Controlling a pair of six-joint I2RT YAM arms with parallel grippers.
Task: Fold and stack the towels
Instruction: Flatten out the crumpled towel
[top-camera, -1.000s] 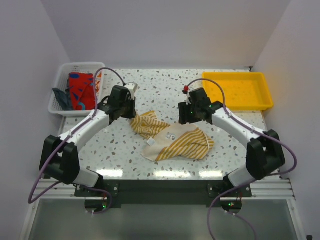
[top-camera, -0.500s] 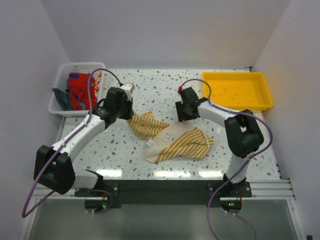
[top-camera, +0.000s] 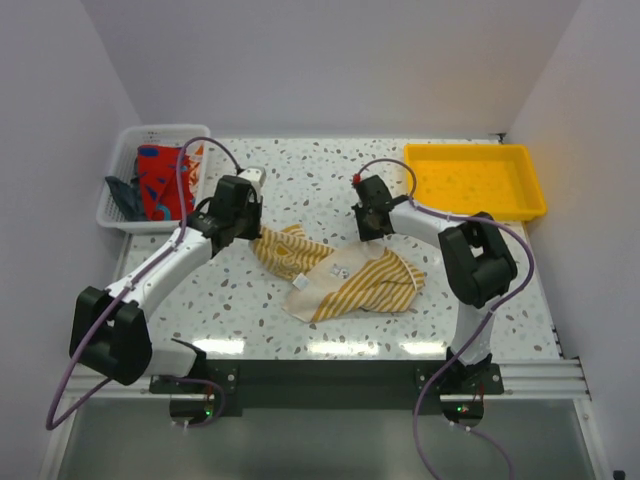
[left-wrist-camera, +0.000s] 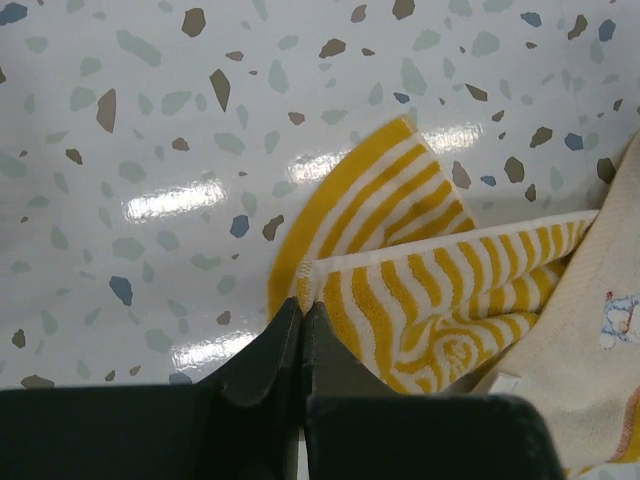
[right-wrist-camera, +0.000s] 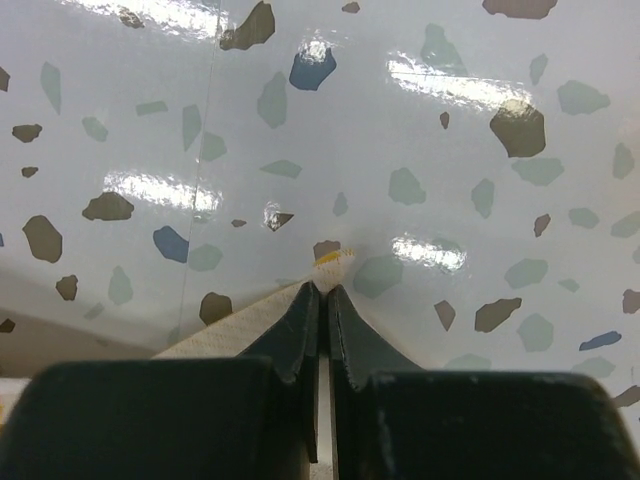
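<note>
Striped towel (top-camera: 345, 283), yellow/white w/ cream underside, lies crumpled mid-table (top-camera: 300, 180) betw. both arms. Small tag (top-camera: 341, 270) on cream side, print too small to read. Left gripper (left-wrist-camera: 302, 306) pinched shut on its striped edge; right gripper (right-wrist-camera: 320, 290) closed tight on a corner.

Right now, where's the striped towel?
Top view: striped towel crumpled at centre, its left corner pinched by the left gripper, another corner by the right gripper.

walls (top-camera: 330, 60): plain white | table (top-camera: 310, 175): speckled terrazzo top | light: glare patches near front edge
</note>
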